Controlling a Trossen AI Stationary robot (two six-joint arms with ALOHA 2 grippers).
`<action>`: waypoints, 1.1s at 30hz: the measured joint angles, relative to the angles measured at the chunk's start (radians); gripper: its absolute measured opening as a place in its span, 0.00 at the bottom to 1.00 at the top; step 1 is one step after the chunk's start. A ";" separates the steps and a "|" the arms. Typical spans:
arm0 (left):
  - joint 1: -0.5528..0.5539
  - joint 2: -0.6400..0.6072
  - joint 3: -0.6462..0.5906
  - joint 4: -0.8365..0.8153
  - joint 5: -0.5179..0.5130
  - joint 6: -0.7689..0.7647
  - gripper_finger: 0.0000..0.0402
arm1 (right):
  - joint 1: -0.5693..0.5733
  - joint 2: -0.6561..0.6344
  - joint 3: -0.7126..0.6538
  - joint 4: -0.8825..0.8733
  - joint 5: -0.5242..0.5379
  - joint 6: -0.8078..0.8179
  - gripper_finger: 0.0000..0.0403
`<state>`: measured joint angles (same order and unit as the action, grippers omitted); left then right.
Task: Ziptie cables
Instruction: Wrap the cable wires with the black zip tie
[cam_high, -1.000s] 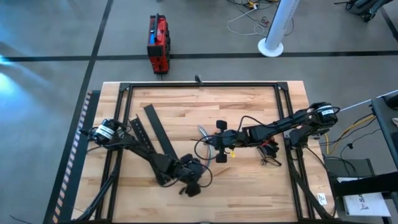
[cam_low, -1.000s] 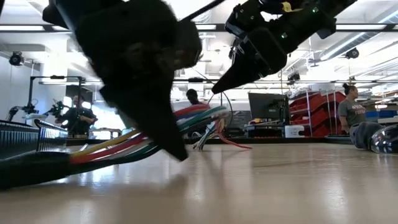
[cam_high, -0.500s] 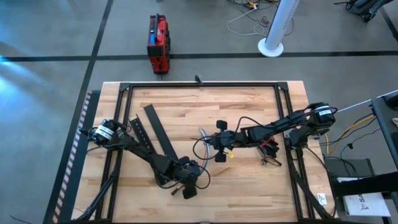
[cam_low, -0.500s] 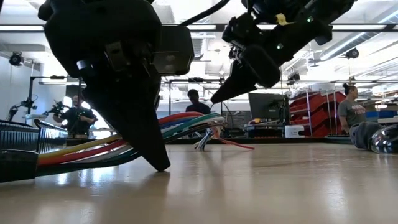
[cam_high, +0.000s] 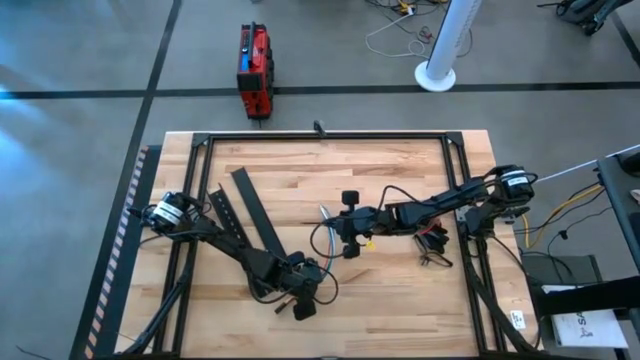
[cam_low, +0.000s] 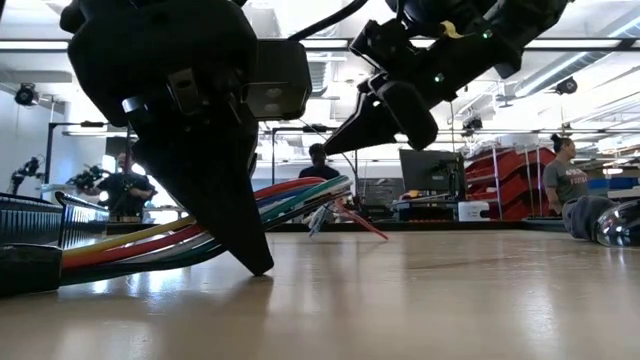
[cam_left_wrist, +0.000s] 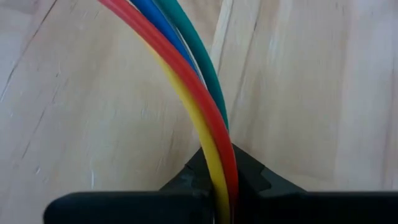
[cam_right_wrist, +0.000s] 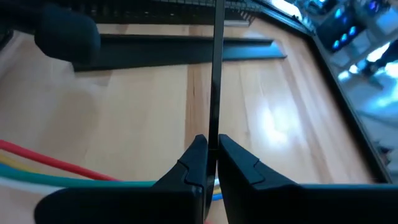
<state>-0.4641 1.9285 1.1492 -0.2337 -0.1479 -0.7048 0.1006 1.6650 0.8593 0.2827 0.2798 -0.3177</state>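
The cables (cam_high: 322, 216) are a bundle of red, yellow, blue, green and white wires near the table's middle. They show in the low view (cam_low: 290, 200) and in the left wrist view (cam_left_wrist: 199, 81). My left gripper (cam_high: 300, 293) is shut on the bundle near the table's near edge. My right gripper (cam_high: 347, 232) stands just right of the bundle's far ends. It is shut on a thin black strip (cam_right_wrist: 215, 62), with the wires passing beneath it (cam_right_wrist: 62, 173). My left gripper pinches the cable bundle (cam_left_wrist: 219, 163) between its two fingers, which lie across the wires. The fingers (cam_low: 240, 230) point down, their tips at the table. The bundle rises from there, its far ends (cam_low: 335, 205) clear of the table. My right gripper pinches the thin black strip (cam_right_wrist: 213, 127) between its fingertips. The fingers (cam_low: 370, 115) slant down from the table's right side. The strip runs straight on past the fingertips, along the fingers, above the table.
Two long flat black bars, one of them slotted, lie left of the middle, near my left arm. A small tangle of dark wire with a red-black clip (cam_high: 433, 242) lies at the right. A black frame (cam_high: 320, 135) borders the table. People stand in the room beyond.
My right gripper has gone a little toward the table's left and far edges, still shut on the strip. My left gripper shifted and turned slightly at first, then kept still. The bundle's far ends have moved a little with it.
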 joint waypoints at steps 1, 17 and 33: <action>0.000 0.000 0.000 0.000 0.000 0.000 0.02 | -0.007 0.000 0.000 0.007 -0.008 -0.016 0.02; -0.001 -0.001 -0.006 0.004 -0.026 0.006 0.02 | -0.098 0.000 -0.002 0.052 -0.272 -0.093 0.02; -0.001 -0.001 -0.006 0.005 -0.040 -0.008 0.16 | -0.192 0.031 -0.005 0.062 -0.351 -0.015 0.02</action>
<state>-0.4648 1.9274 1.1427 -0.2291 -0.1883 -0.7132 -0.0915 1.6964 0.8539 0.3445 -0.0711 -0.3325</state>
